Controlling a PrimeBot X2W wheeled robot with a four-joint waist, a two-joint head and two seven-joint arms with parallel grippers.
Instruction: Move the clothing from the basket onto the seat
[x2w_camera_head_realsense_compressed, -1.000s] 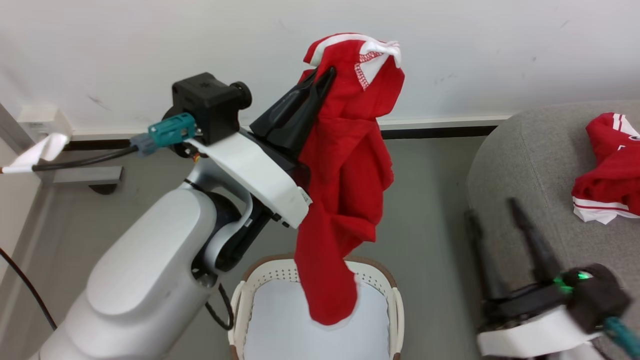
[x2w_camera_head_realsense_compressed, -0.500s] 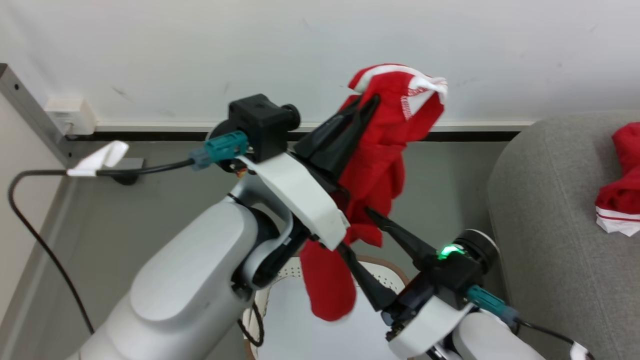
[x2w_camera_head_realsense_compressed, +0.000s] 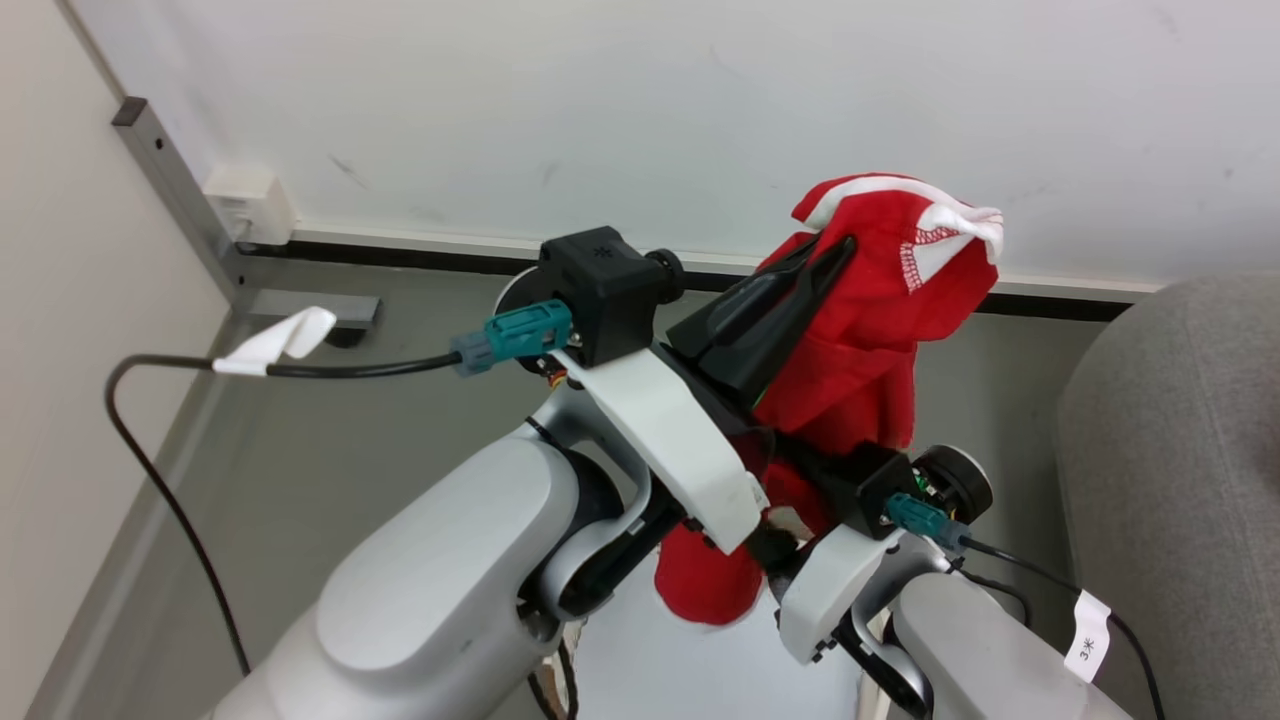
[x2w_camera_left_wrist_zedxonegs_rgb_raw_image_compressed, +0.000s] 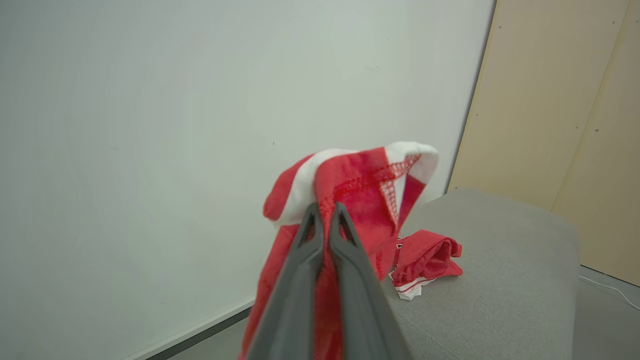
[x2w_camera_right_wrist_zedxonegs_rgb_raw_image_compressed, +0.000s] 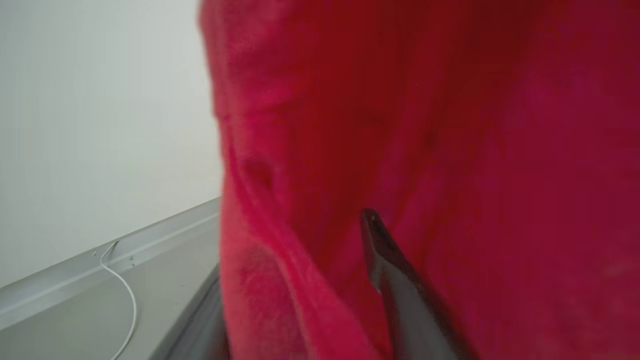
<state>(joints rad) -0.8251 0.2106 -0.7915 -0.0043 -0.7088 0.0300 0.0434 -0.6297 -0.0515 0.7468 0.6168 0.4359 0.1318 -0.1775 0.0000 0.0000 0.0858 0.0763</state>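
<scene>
Your left gripper (x2w_camera_head_realsense_compressed: 838, 250) is clamped tight on the red garment (x2w_camera_head_realsense_compressed: 880, 330) just under its white-trimmed edge, and the rest hangs below the fingers. Your right gripper (x2w_camera_right_wrist_zedxonegs_rgb_raw_image_compressed: 320, 220) sits in the hanging cloth lower down. One finger (x2w_camera_right_wrist_zedxonegs_rgb_raw_image_compressed: 390, 265) is against it and the other is hidden, and the gripper is still closing, not gripping yet. A second garment (x2w_camera_left_wrist_zedxonegs_rgb_raw_image_compressed: 425, 252) lies on the sofa (x2w_camera_left_wrist_zedxonegs_rgb_raw_image_compressed: 500, 290), beyond the left fingertips.

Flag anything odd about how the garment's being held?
The red garment is pinched by one bunched edge in the shut left gripper, rest dangling. The right gripper is buried in the hanging folds, one finger hidden; it's still closing, not gripping yet.
</scene>
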